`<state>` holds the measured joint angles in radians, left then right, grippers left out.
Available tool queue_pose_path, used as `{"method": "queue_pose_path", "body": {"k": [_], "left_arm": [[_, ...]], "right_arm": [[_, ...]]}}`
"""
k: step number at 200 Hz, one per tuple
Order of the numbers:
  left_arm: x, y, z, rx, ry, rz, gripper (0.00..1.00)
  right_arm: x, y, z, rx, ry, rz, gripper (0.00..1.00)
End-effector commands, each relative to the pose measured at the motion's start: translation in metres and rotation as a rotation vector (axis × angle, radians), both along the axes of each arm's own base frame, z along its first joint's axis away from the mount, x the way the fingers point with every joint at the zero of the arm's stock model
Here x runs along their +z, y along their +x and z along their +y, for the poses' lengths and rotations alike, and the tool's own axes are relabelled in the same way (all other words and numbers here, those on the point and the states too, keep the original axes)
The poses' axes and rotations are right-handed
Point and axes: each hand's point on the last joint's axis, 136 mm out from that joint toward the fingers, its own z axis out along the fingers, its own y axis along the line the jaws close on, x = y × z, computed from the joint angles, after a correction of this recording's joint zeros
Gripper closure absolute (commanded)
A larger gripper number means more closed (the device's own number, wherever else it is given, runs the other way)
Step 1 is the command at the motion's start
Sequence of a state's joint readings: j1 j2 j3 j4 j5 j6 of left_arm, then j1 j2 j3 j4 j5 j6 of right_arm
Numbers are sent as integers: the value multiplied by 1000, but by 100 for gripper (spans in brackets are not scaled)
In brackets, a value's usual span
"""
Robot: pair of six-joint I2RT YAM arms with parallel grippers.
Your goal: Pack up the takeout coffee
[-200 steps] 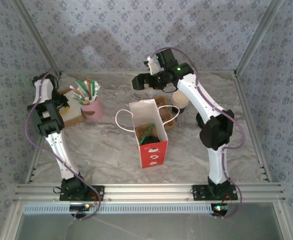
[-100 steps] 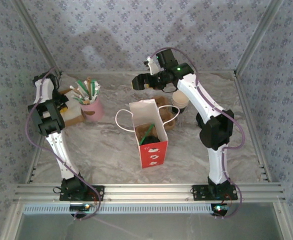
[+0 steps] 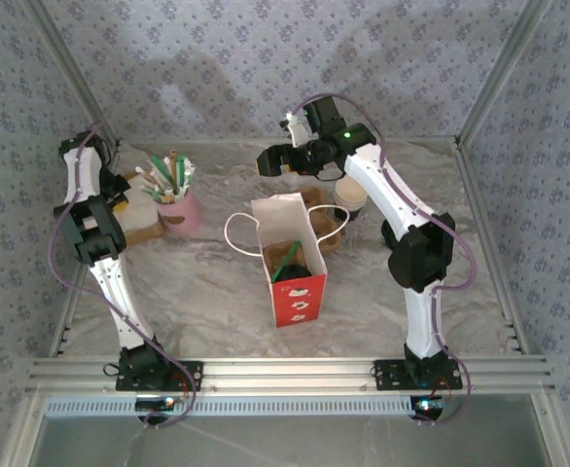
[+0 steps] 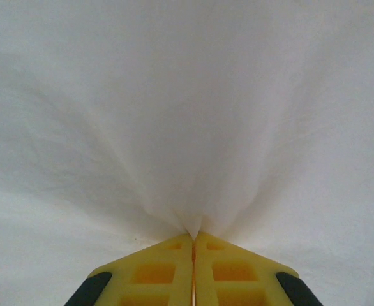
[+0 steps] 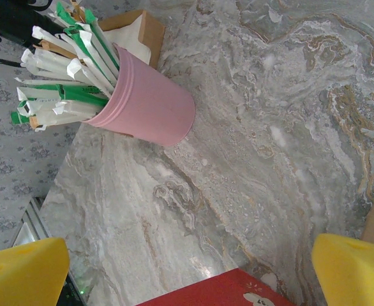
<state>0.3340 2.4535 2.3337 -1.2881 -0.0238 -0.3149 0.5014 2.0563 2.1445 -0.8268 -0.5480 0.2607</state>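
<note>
The takeout coffee, a small black cup (image 3: 295, 263), stands inside the open red paper bag (image 3: 298, 292) at the table's middle, with a green straw lying across its top. I cannot make out its lid apart from the cup. My right gripper (image 3: 270, 161) hangs open above the table behind the bag; its yellow fingers (image 5: 24, 271) stand far apart with nothing between them, and the bag's red edge (image 5: 238, 290) lies just below. My left gripper (image 4: 193, 237) is shut on a white napkin (image 4: 187, 127), over the brown box (image 3: 139, 219) at the far left.
A pink cup (image 3: 180, 212) of wrapped straws (image 5: 59, 70) stands beside the brown napkin box (image 5: 139, 29). Behind the bag to the right are a brown cup carrier (image 3: 326, 226) and a white/tan paper cup (image 3: 351, 197). Marble tabletop (image 5: 251, 127) lies bare between the pink cup and the bag.
My left arm has risen slightly at the napkin box. The right gripper has barely shifted.
</note>
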Motion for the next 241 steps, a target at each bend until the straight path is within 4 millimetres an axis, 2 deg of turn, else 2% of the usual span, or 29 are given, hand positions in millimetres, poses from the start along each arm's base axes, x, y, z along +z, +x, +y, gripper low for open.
{"method": "queue_pose_path", "body": {"k": [1, 35, 80, 107, 161, 172, 186, 195, 241], "left_arm": [[28, 0, -3, -3, 11, -35, 92], [24, 1, -5, -3, -4, -36, 92], [16, 2, -6, -1, -19, -27, 86], [12, 3, -7, 0, -28, -23, 85], [4, 1, -7, 0, -34, -13, 90], [5, 1, -7, 0, -35, -14, 94], [10, 1, -7, -3, -35, -23, 100], [16, 1, -8, -7, -32, -33, 100], [70, 2, -7, -3, 6, -142, 100]], "right_arm": [[8, -6, 0, 29, 17, -11, 0], [7, -7, 1, 33, 16, -6, 0], [6, -7, 0, 31, 10, -4, 0], [6, -8, 0, 33, 10, -6, 0], [4, -8, 0, 34, 4, -2, 0], [4, -8, 0, 35, 4, -3, 0], [4, -8, 0, 34, 2, -2, 0], [5, -9, 0, 36, 4, -4, 0], [14, -12, -1, 32, 5, -23, 0]]}}
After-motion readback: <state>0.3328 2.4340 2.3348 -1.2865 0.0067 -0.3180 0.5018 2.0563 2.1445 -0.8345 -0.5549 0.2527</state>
